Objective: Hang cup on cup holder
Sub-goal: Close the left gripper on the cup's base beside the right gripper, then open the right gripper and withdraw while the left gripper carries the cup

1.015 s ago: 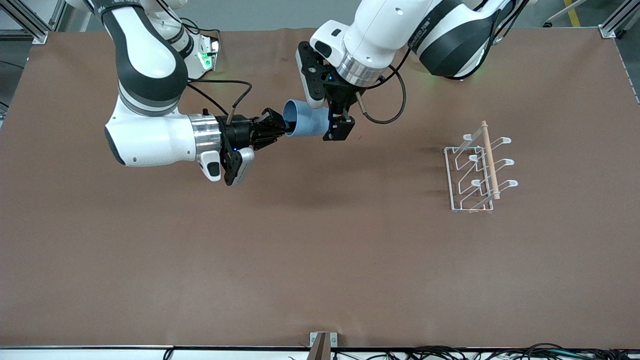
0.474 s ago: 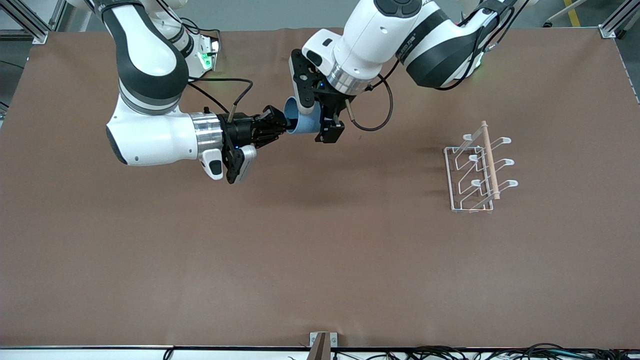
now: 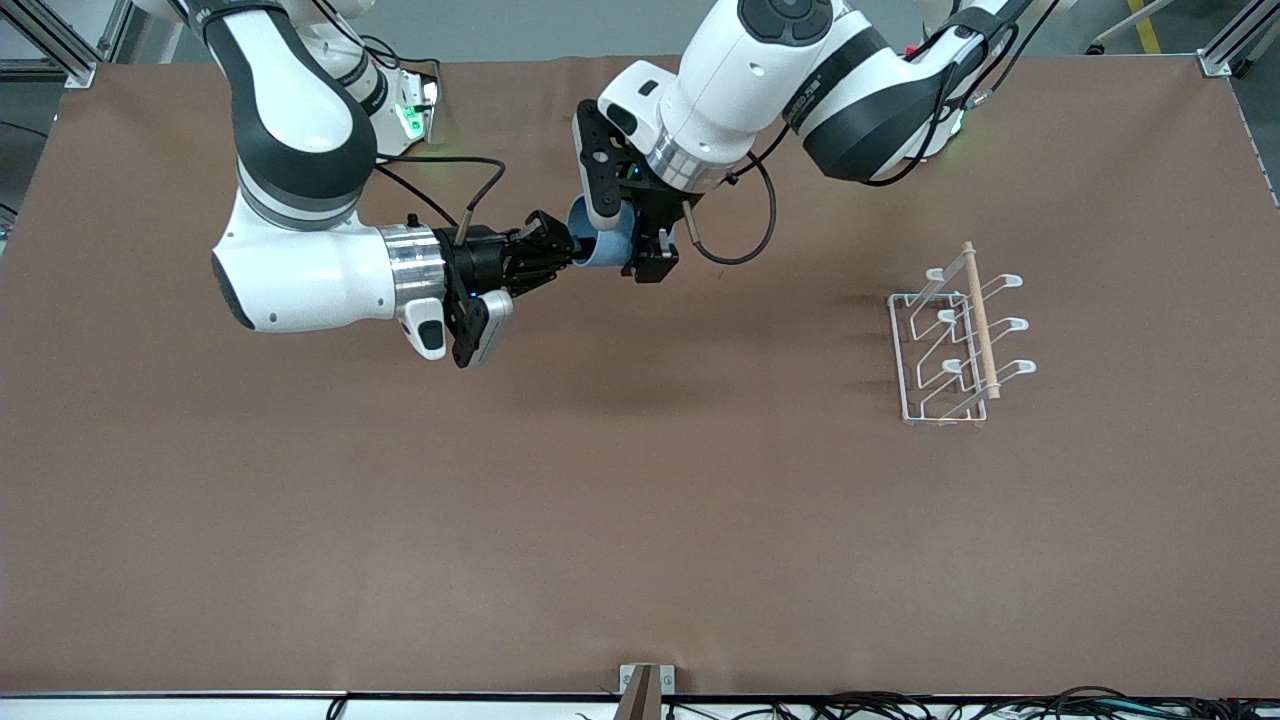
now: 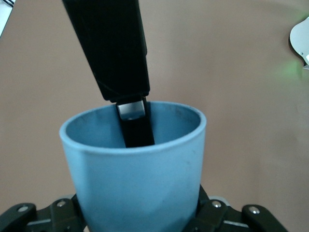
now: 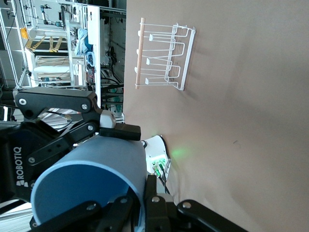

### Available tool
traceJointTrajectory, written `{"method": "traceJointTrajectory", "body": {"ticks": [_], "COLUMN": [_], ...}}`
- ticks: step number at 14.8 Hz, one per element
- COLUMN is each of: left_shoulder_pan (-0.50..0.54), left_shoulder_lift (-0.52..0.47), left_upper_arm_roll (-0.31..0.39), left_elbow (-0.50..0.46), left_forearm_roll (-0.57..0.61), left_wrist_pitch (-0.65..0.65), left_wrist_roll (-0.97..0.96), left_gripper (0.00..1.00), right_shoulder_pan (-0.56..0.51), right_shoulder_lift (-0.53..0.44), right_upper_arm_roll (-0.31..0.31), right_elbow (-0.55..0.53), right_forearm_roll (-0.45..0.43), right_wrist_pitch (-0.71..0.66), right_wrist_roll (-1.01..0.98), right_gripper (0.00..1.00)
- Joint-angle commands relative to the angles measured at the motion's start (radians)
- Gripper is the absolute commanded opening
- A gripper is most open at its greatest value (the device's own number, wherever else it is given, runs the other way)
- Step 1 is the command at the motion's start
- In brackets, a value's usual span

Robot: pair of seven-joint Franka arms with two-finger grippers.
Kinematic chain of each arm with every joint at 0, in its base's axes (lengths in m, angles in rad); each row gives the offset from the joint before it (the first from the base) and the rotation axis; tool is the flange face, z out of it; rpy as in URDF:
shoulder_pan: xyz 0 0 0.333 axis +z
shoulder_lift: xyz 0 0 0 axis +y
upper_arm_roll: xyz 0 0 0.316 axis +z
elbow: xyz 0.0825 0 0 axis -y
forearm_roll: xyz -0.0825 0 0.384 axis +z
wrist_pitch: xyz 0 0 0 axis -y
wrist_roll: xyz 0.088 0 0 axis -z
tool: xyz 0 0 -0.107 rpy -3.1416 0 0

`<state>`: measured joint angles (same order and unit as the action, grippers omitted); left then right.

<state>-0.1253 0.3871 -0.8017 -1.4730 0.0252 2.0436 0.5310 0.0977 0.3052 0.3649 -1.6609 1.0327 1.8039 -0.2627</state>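
The light-blue cup (image 3: 600, 248) is up in the air over the table's middle, near the arms' bases, lying on its side. My right gripper (image 3: 570, 255) is shut on its rim, one finger inside (image 4: 131, 110) and one outside. In the right wrist view the right gripper (image 5: 145, 203) pinches the cup (image 5: 91, 179) wall. My left gripper (image 3: 625, 240) is open and straddles the cup's body. In the left wrist view the cup (image 4: 135, 183) fills the space between the left gripper's (image 4: 137, 220) jaws. The white wire cup holder (image 3: 950, 340) stands toward the left arm's end, also in the right wrist view (image 5: 161, 53).
The right arm's base with a green light (image 3: 410, 115) stands at the table's back edge. Cables (image 3: 900, 705) run along the front edge. A small bracket (image 3: 645, 685) sits at the front edge's middle.
My left gripper has slid along the cup from its base toward its rim and the right gripper. The right gripper and the cup have stayed almost still.
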Motion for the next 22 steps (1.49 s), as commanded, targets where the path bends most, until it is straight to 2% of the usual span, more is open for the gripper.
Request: {"method": "traceJointTrajectory", "body": {"ticks": [1,2,4,6,8,11,17,18,22], "left_shoulder_pan": [0.0,0.006,0.018,0.023,0.042,0.11,0.171,0.173,0.158], "left_shoulder_lift": [0.003,-0.001,-0.005,-0.007,-0.008,-0.008,-0.01,-0.01,-0.008], "left_upper_arm_roll": [-0.007,-0.007,-0.005,0.001,0.007,0.01,0.006,0.006,-0.001], "left_elbow": [0.016,0.016,0.016,0.023,0.04,0.054,0.056,0.056,0.053], "left_forearm_roll": [0.018,0.021,0.025,0.028,0.03,0.036,0.319,0.375,0.609], "left_wrist_pitch": [0.003,-0.002,-0.02,-0.068,-0.127,-0.233,-0.451,-0.498,-0.656], "left_wrist_roll": [0.009,0.011,0.012,0.011,0.011,0.014,0.04,0.058,0.092], "left_gripper": [0.49,0.48,0.48,0.47,0.47,0.48,0.48,0.48,0.49], "right_shoulder_pan": [-0.003,-0.003,-0.006,-0.019,-0.042,-0.116,-0.281,-0.309,-0.365], "right_shoulder_lift": [-0.003,-0.005,-0.012,-0.018,-0.029,-0.073,-0.095,-0.095,-0.09], "right_upper_arm_roll": [0.0,0.0,-0.006,-0.02,-0.029,-0.035,-0.031,-0.031,-0.032], "right_elbow": [0.007,0.007,0.001,-0.002,-0.002,-0.022,-0.007,0.01,0.13], "right_forearm_roll": [0.012,0.012,0.001,-0.063,-0.176,-0.392,-0.825,-0.87,-0.89], "right_wrist_pitch": [-0.011,-0.011,-0.005,0.002,0.002,0.0,-0.008,-0.009,-0.012], "right_wrist_roll": [0.007,0.007,0.01,0.014,0.051,0.074,0.065,0.054,-0.068], "right_gripper": [0.32,0.99,1.0,1.0,1.0,1.0,1.0,1.0,1.0]}}
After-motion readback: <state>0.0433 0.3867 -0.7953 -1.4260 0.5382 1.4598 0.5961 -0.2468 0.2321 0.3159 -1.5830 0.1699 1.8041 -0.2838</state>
